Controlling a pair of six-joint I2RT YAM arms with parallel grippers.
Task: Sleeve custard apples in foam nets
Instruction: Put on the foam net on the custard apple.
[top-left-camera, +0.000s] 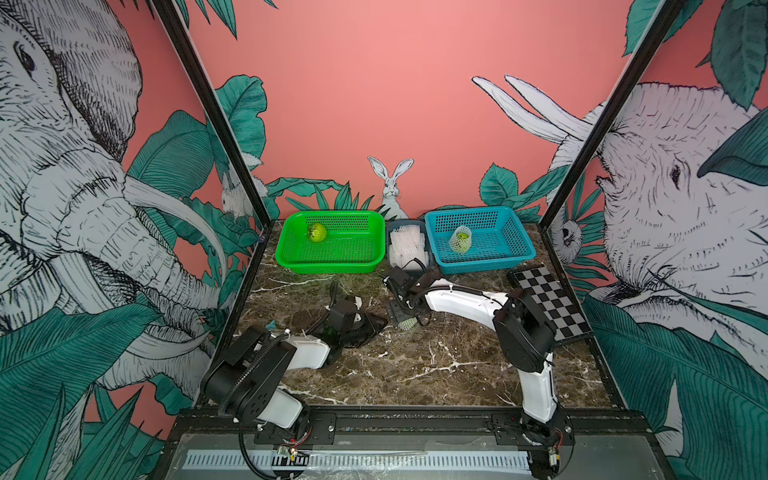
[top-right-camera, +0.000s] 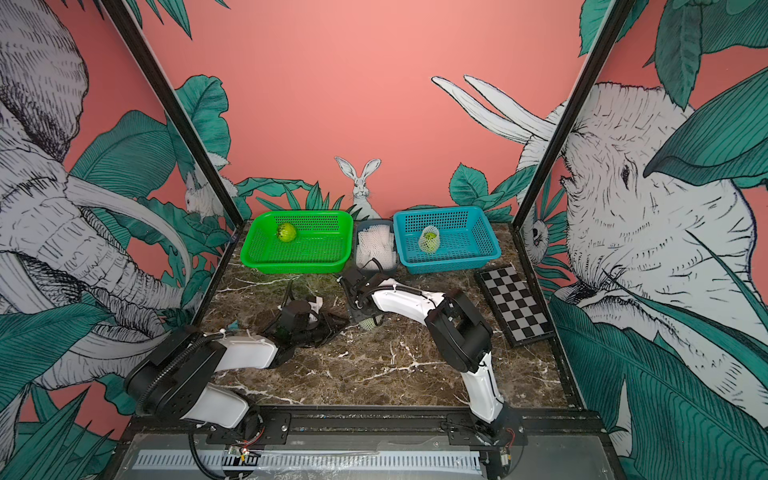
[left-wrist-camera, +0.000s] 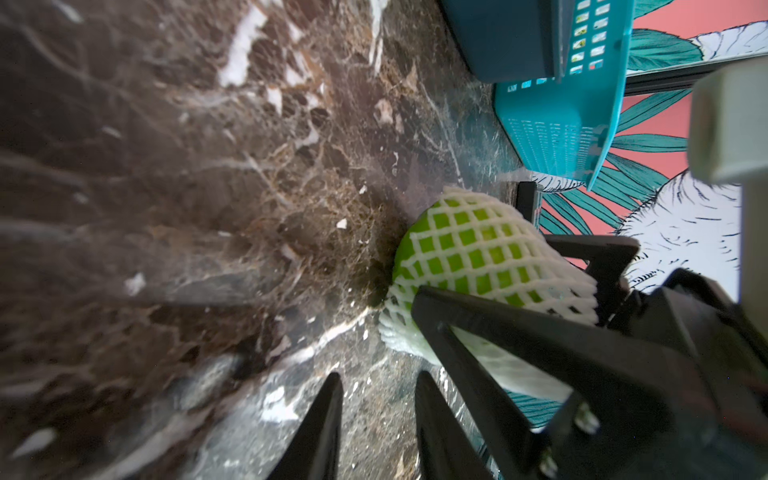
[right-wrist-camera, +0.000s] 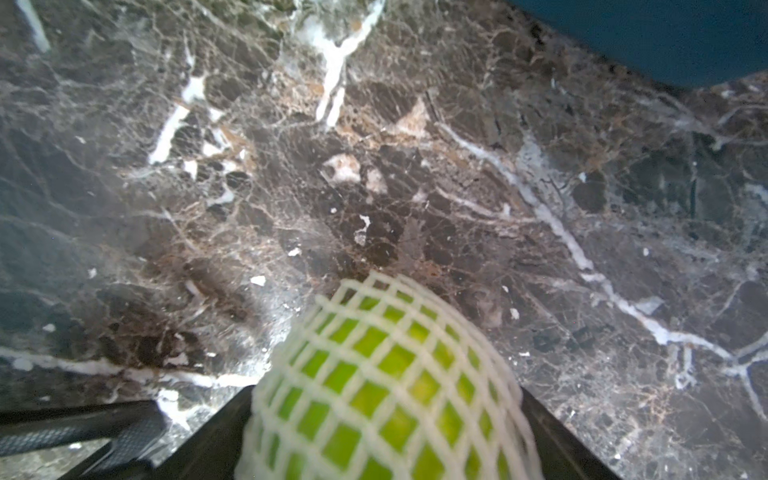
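White net (left-wrist-camera: 397, 332) already covers two of three fruits: the finished fruit (top-left-camera: 460, 241) lies in the blue basket (top-left-camera: 486, 266) at one o'clock, and the held fruit (left-wrist-camera: 478, 249) is clamped in the right gripper (right-wrist-camera: 386, 399) mid-table. The bare fruit (top-left-camera: 317, 232) waits in the green basket (top-left-camera: 328, 266) at eleven (spare nets (top-left-camera: 407, 245) at twelve, uncountable). The left gripper (left-wrist-camera: 378, 378) is slightly apart, empty.

A: Is the fruit (right-wrist-camera: 376, 395) showing whole anywhere?
B: No; the right wrist view is blurring and cropping it; in both top views the right gripper (top-left-camera: 403, 320) is covering all but a scrap of net (top-left-camera: 409, 324).
A: And the left gripper (left-wrist-camera: 377, 378)?
B: Its fingers (left-wrist-camera: 322, 428) are running off the left wrist view's edge; from above, it is showing too dark and small to read.
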